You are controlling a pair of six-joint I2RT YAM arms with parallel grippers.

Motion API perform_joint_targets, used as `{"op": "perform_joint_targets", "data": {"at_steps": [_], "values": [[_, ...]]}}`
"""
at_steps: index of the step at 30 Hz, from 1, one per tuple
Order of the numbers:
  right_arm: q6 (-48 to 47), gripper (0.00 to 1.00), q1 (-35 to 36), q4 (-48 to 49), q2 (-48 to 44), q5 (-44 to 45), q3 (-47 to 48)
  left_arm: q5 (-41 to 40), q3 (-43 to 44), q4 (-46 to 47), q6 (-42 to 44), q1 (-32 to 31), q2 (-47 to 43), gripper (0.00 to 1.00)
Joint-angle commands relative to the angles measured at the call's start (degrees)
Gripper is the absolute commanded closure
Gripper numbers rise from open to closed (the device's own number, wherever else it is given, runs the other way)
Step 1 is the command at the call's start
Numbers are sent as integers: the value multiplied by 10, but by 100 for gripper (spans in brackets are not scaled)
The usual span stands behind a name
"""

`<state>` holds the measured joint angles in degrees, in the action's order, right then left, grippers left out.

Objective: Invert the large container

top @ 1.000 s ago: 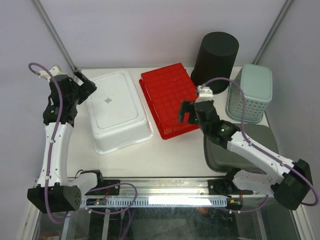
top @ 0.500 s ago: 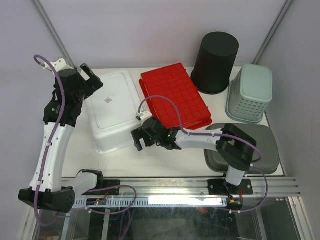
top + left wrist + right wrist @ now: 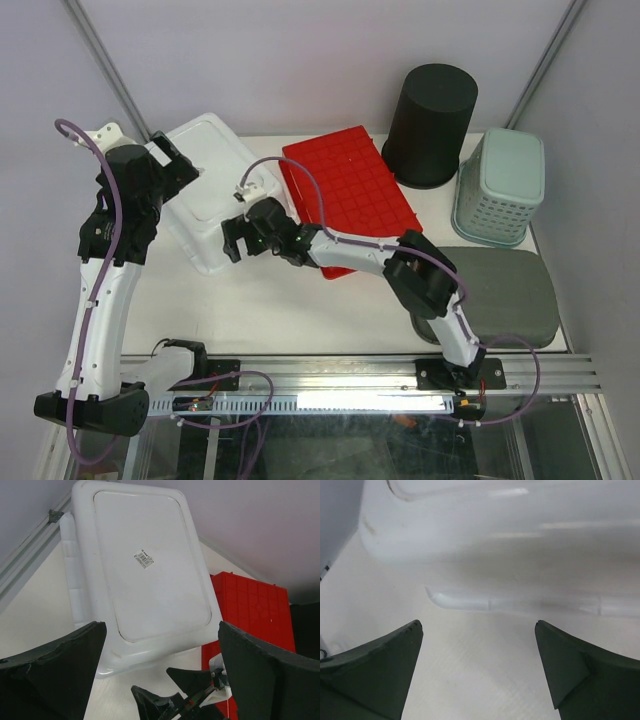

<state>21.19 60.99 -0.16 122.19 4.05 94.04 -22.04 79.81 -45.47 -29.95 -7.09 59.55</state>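
The large white container (image 3: 215,165) sits at the back left with its flat bottom and a small label facing up, and it sits flat on the table. The left wrist view shows its bottom (image 3: 150,575). My left gripper (image 3: 173,160) is open and empty at the container's left edge, with the jaws spread wide (image 3: 160,630). My right gripper (image 3: 232,240) is open and empty, low over the table at the container's near side. In the right wrist view the jaws (image 3: 477,625) face the container's rim (image 3: 520,600) without touching it. The right gripper's fingers (image 3: 195,677) also show in the left wrist view.
A red gridded crate (image 3: 350,195) lies just right of the container and under my right arm. A black cylindrical bin (image 3: 432,120) and a pale green basket (image 3: 498,185) stand at the back right. A grey bin (image 3: 505,290) lies at the front right.
My right arm swung left across the table to the container's near side. The container shifted toward the back left and turned. My left gripper shifted slightly at the container's left edge.
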Motion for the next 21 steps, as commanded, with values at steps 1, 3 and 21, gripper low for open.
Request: {"op": "perform_joint_targets", "data": {"at_steps": [1,3,21], "values": [[-9,1,-14,15,-131,27,-94,0,21,7,29,-1,2,1],[-7,1,-27,-8,-191,66,-147,22,23,7,39,-1,14,1],[89,1,-134,-411,-383,528,-198,180,-82,169,75,-143,75,1]]}}
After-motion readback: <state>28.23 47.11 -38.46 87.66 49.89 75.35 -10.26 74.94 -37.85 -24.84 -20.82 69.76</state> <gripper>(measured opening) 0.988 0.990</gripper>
